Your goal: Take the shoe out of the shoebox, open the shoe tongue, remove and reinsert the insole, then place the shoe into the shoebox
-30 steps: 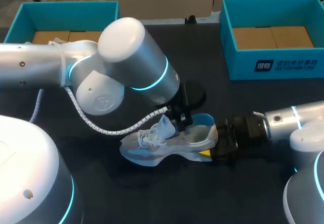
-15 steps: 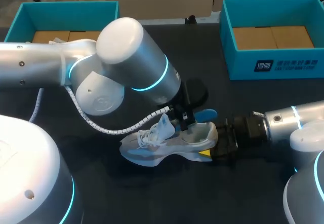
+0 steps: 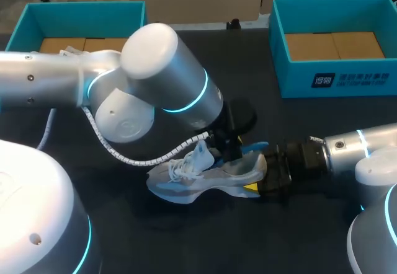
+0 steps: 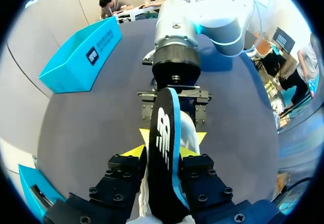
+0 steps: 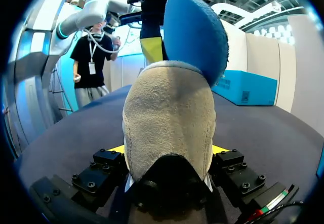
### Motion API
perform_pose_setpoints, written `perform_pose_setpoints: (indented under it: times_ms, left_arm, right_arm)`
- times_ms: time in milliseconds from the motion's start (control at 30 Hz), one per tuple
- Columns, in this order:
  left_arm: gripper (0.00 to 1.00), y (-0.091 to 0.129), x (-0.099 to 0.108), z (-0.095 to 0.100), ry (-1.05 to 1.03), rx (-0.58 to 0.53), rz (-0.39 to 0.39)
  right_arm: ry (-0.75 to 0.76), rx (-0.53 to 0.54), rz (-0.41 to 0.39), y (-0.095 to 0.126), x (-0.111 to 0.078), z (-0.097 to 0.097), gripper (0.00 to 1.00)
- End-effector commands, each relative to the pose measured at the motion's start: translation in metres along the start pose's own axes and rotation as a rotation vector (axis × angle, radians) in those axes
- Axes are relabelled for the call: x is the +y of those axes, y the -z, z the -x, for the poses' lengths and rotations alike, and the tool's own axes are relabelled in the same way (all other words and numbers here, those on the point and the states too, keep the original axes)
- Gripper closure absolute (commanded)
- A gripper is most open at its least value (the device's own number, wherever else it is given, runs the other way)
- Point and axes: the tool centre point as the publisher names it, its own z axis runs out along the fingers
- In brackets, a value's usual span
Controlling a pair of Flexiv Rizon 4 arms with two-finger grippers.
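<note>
Head view is showing the left gripper (image 3: 232,149), clenched on the blue insole (image 3: 254,145), drawing it up out of the heel of the shoe (image 3: 198,180), which is lying on the table (image 3: 186,243) with the right gripper (image 3: 257,176) clamping that heel, so removal is nearing completion.

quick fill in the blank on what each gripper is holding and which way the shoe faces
1. The left gripper is shut on the blue ____.
2. The right gripper is shut on the shoe at its ____ end.
3. The shoe's toe points toward the robot's ____ side.

Missing words: insole; heel; left
</note>
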Motion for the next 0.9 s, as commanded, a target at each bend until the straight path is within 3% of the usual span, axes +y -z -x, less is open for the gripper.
perform_pose_setpoints:
  times_ms: [33,300,433,467,500,900]
  left_arm:
    - [0.65,-0.002,0.009,0.001,-0.004,0.011,-0.024]
    - [0.67,-0.008,0.011,0.000,-0.007,0.015,-0.031]
    - [0.81,-0.008,0.012,-0.001,-0.004,0.017,-0.037]
    - [0.95,-0.008,0.011,-0.001,-0.003,0.019,-0.041]
    - [1.00,-0.007,0.011,0.000,-0.003,0.020,-0.043]
    - [1.00,0.004,-0.014,0.005,0.040,0.054,-0.080]
  right_arm:
    - [0.000,-0.001,-0.003,-0.003,-0.001,-0.001,1.00]
    - [0.000,-0.001,-0.003,-0.003,-0.001,-0.001,1.00]
    - [0.000,-0.001,-0.003,-0.003,-0.001,-0.001,1.00]
    - [0.000,-0.001,-0.003,-0.003,-0.001,-0.001,1.00]
    - [0.000,-0.001,-0.003,-0.003,-0.001,-0.001,1.00]
    - [0.000,-0.001,-0.003,-0.003,-0.001,-0.001,1.00]
